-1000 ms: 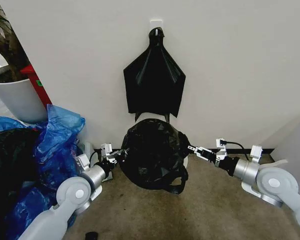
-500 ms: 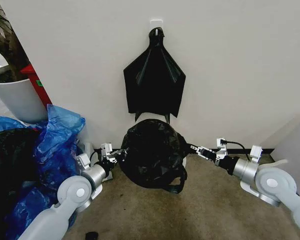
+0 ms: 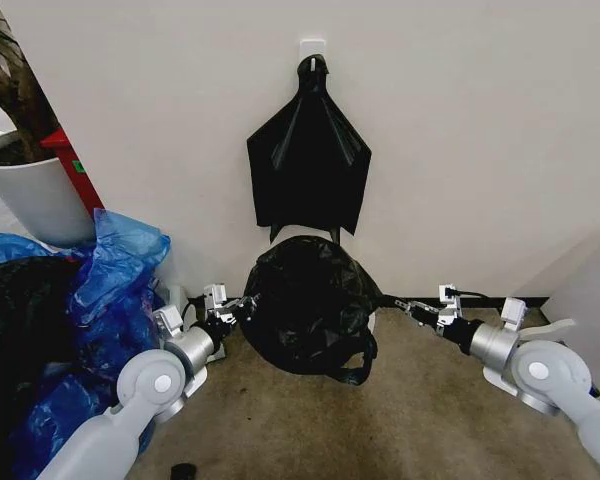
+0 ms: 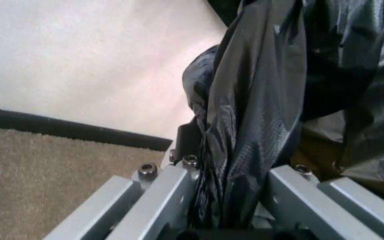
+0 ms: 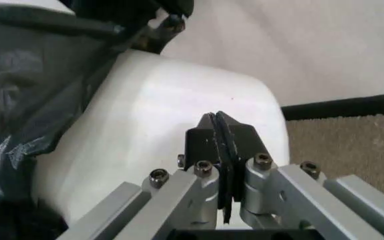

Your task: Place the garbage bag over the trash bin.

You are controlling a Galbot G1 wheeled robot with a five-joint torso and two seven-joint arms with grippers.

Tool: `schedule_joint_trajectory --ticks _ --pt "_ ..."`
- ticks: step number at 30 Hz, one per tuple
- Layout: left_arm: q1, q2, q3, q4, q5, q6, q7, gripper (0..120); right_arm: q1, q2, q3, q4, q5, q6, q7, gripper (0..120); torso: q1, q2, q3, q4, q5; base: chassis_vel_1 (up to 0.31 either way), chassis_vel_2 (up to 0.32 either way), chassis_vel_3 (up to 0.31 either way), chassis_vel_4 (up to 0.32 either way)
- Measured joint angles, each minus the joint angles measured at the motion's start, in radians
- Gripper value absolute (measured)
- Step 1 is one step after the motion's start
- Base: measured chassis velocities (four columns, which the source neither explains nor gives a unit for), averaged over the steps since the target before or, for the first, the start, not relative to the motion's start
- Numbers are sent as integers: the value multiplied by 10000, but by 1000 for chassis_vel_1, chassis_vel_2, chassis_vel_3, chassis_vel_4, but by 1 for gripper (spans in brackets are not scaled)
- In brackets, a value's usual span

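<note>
No lettering, label, brand mark or number can be read anywhere in these views. A small green patch on the red object beside the white plant pot may be a sticker, but it is too small to make out.
</note>
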Motion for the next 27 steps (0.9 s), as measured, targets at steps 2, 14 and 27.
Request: schedule_joint_trajectory --ticks 2,14,27 --pt "-19 -4 -43 61 -175 1 48 1 -95 15 212 76 235 -80 -105 0 0 0 0 -1 -4 0 0 0 0" --pt "-295 40 -411 1145 -1409 -14 1409 1 -671 90 1119 619 1590 -359 -2146 29 0 0 -1 -1 -4 0 0 0 0" --pt "-290 -100 -278 1028 -1348 -23 1637 1 -503 400 678 1236 1379 -14 -914 70 0 0 -1 -2 -4 0 0 0 0"
